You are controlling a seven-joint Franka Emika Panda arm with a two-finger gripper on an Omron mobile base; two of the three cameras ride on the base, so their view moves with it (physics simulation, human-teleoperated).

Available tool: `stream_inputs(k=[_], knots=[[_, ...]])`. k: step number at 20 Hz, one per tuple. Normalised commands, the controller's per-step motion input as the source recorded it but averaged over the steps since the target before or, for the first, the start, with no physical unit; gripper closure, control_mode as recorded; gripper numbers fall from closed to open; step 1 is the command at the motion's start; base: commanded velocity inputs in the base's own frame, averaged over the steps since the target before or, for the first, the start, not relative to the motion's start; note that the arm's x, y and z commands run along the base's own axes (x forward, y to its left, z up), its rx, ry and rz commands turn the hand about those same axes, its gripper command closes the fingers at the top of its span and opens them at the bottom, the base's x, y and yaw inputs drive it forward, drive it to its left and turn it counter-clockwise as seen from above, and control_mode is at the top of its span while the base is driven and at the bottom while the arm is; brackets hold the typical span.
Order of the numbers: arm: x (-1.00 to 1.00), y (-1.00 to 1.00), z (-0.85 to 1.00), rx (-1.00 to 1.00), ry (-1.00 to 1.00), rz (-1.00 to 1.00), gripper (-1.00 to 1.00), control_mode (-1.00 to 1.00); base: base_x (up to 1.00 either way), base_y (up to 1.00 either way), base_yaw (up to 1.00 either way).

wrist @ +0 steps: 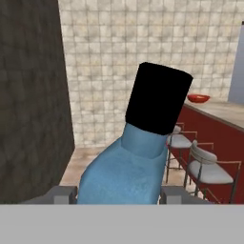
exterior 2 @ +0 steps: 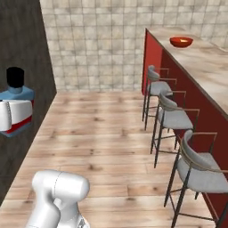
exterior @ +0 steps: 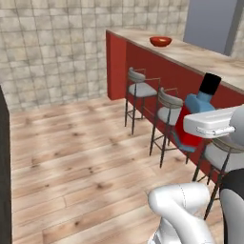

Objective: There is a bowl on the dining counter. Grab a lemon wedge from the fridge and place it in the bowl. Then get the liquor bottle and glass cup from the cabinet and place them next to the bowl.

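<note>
The bottle [wrist: 138, 157] is right up close in the hand view, with its blue shoulder and black cap tipped a little to the right. The gripper [wrist: 116, 196] holds it, with one grey finger on each side of the body, partly open around it. From the left base view the bottle [exterior: 198, 119] hangs in the air in front of the stools, red at the bottom and blue on top, and the white hand covers part of it. From the right base view the bottle [exterior 2: 15, 104] sits at the left edge, next to a dark wall [exterior 2: 22, 53]. The long counter [exterior: 190, 55] has a red front and a brown marbled top. Three stools [exterior 2: 171, 116] stand in a row along its front. The red bowl [exterior: 160, 41] sits on the counter near its far end, well apart from the bottle.
</note>
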Motion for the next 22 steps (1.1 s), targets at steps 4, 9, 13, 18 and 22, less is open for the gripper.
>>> stream_inputs(k=[4,9,13,18,22], knots=[[0.0,0.0,0.0,0.0,0.0,0.0,1.0,1.0,1.0,0.35,-0.24],[0.0,0.0,0.0,0.0,0.0,0.0,1.0,1.0,1.0,0.43,-0.25],[0.0,0.0,0.0,0.0,0.0,0.0,1.0,1.0,1.0,0.51,-0.25],[0.0,0.0,0.0,0.0,0.0,0.0,1.0,1.0,1.0,0.5,-0.25],[0.0,0.0,0.0,0.0,0.0,0.0,1.0,1.0,1.0,0.45,-0.25]])
